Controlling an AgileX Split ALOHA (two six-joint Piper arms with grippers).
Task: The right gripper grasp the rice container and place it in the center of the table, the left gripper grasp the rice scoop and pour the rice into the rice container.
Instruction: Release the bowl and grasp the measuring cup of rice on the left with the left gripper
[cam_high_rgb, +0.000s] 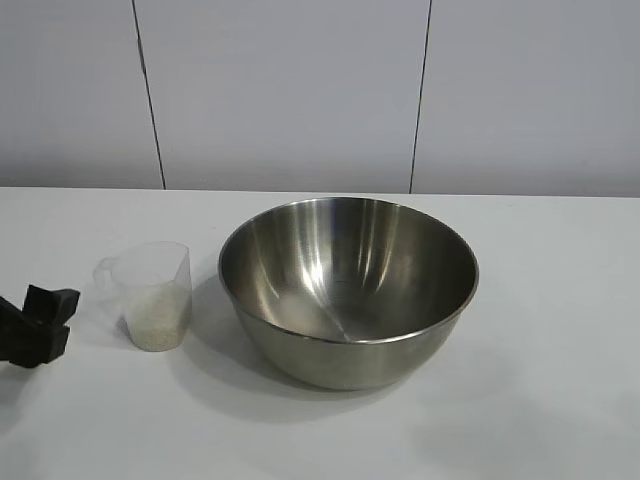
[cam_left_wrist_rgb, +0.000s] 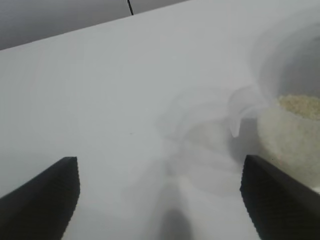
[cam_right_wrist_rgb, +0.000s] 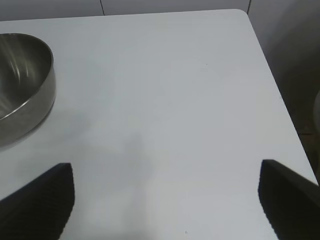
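Left gripper (cam_left_wrist_rgb: 160, 200) wide open beside scoop (cam_high_rgb: 155, 293); light, thin plastic, likely tippy, so grip handle (cam_high_rgb: 106, 267) gently

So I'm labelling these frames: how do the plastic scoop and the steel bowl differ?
The rice scoop is small, translucent plastic with a side handle; the rice container is far bigger, shiny steel, with no handle. The rice scoop holds rice; the rice container looks empty. The rice scoop stands nearest the left hand, the rice container mid-table. Both stand upright, untouched, on the table.
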